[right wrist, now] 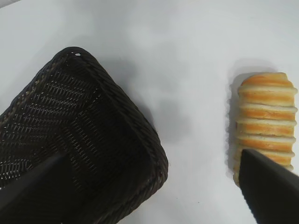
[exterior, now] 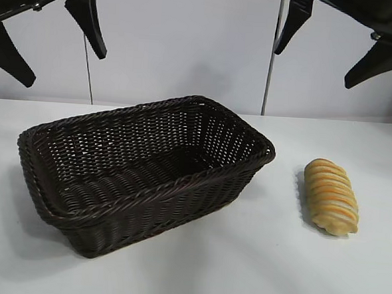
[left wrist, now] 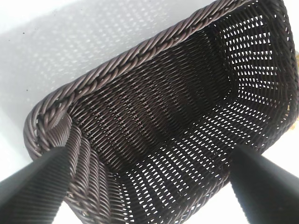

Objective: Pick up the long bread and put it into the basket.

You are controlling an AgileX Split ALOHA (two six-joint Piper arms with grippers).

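We see long bread (exterior: 331, 196) flat on table (exterior: 242, 270), well below right hand (exterior: 335, 45), outside basket (exterior: 142, 160). Long axis probably parallels hand's finger gap. Right hand nearer, released, empty. Left hand (exterior: 50, 35) released above basket, farther off.

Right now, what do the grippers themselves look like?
Left gripper and right gripper match: matte black, with long, flat fingers tapering to blunt tips. No markings show. A thin dark wall seam runs behind the left, a grey one behind the right.
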